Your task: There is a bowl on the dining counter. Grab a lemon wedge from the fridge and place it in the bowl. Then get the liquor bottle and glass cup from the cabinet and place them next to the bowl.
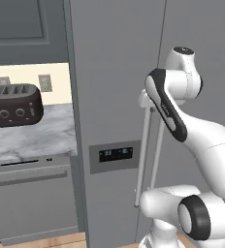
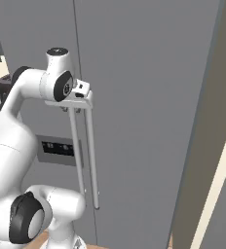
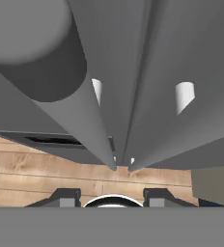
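**Gripper at the top of the fridge handles, doors shut**

You have the tall grey double-door fridge (image 1: 114,87) directly ahead, both doors closed. Its two long pale vertical handles (image 1: 144,155) run down either side of the centre seam, and the dark dispenser panel (image 1: 115,155) sits on the left door, about level with the handles' lower half.

The two-finger gripper (image 3: 112,195) is up at the top end of those handles. In the right base view the hand (image 2: 78,92) sits against the handle tops, just off the fridge face. In the hand view you look down along both handles to the wooden floor (image 3: 32,169), with the two dark fingertips (image 3: 65,197) at the bottom edge, set moderately apart with a clear gap between them. Nothing sits between them in that view. You cannot tell from these pictures whether either finger touches a handle.

Left of the fridge, a grey-veined marble worktop (image 1: 32,135) carries a dark four-slot toaster (image 1: 15,105), well apart from the gripper. Above it hangs a dark grey panelled wall cabinet (image 1: 22,24); a cream wall with two outlets (image 1: 45,82) lies behind the toaster.

The arm's own white links cover the lower end of the right handle in the left base view.
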Robot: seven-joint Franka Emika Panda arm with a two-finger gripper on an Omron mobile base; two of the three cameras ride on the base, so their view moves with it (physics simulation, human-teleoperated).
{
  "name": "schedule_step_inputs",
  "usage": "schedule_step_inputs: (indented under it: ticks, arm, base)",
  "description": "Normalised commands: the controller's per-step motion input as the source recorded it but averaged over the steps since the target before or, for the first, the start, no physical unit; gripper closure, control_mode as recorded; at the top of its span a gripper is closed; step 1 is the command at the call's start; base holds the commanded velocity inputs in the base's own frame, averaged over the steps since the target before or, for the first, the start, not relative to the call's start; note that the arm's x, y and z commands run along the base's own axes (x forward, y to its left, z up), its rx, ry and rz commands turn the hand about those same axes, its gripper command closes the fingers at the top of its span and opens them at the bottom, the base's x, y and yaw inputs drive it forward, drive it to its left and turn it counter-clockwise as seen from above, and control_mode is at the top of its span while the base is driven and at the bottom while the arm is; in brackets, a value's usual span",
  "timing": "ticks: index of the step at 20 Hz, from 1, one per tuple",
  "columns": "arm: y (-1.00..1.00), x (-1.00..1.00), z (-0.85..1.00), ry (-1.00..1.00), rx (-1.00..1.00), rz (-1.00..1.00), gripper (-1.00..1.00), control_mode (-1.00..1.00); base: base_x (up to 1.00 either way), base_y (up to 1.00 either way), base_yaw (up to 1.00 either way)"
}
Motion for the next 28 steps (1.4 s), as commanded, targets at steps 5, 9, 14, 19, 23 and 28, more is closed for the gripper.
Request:
schedule_step_inputs:
  ticks: [5,9,14,19,23,28]
  arm:
    - [0.0,0.0,0.0,0.0,0.0,0.0,-1.0,1.0]
    - [0.0,0.0,0.0,0.0,0.0,0.0,-1.0,1.0]
    - [0.0,0.0,0.0,0.0,0.0,0.0,-1.0,1.0]
    - [0.0,0.0,0.0,0.0,0.0,0.0,-1.0,1.0]
    - [0.0,0.0,0.0,0.0,0.0,0.0,-1.0,1.0]
    - [0.0,0.0,0.0,0.0,0.0,0.0,-1.0,1.0]
  base:
    - [-0.03,0.0,0.0]
    - [-0.45,-0.06,-0.03]
    - [-0.53,-0.08,-0.08]
    - [-0.35,0.0,-0.12]
    - [-0.39,-0.07,-0.12]
    - [-0.22,-0.14,-0.02]
